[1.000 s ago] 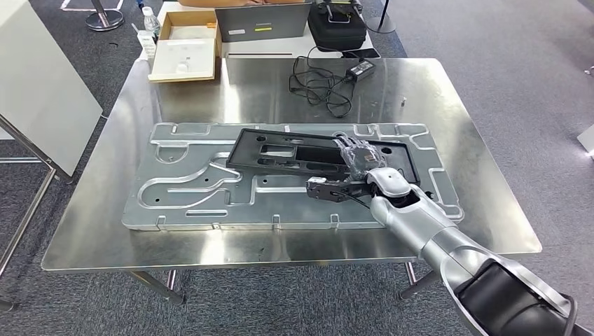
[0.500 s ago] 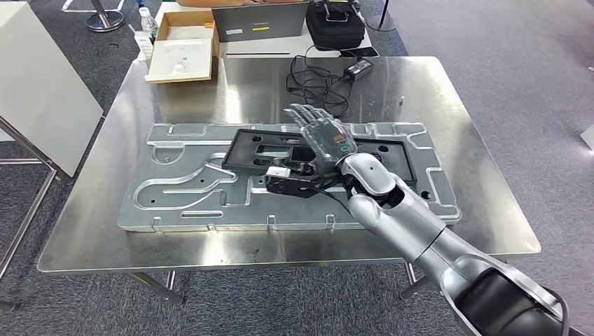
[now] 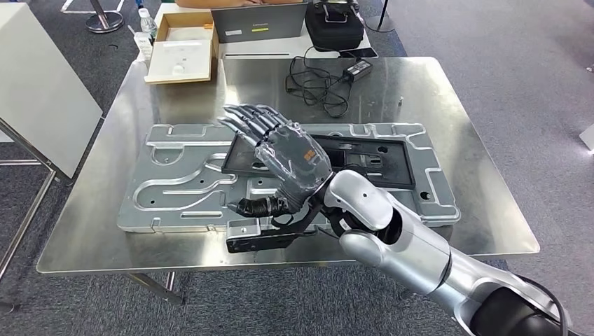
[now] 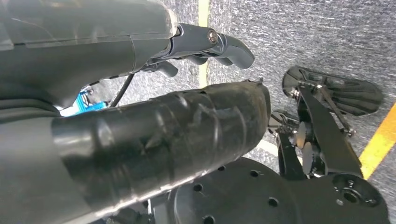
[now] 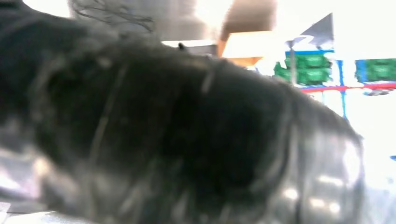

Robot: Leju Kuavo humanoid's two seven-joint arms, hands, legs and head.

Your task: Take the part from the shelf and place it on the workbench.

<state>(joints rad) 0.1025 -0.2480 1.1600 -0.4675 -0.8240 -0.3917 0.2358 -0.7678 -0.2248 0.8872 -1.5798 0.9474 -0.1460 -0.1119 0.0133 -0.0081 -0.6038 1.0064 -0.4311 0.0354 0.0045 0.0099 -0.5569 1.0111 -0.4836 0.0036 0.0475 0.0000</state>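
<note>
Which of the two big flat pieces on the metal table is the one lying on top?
The black frame lies on top. It is dark, rectangular with cut-out windows, and rests on the larger silver panel, which sits directly on the table.

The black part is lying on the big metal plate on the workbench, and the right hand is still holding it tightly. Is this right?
Not quite. The head view shows the black part lying on the big metal plate, but the right hand is not holding it: it hovers above with its fingers spread and nothing in them.
</note>
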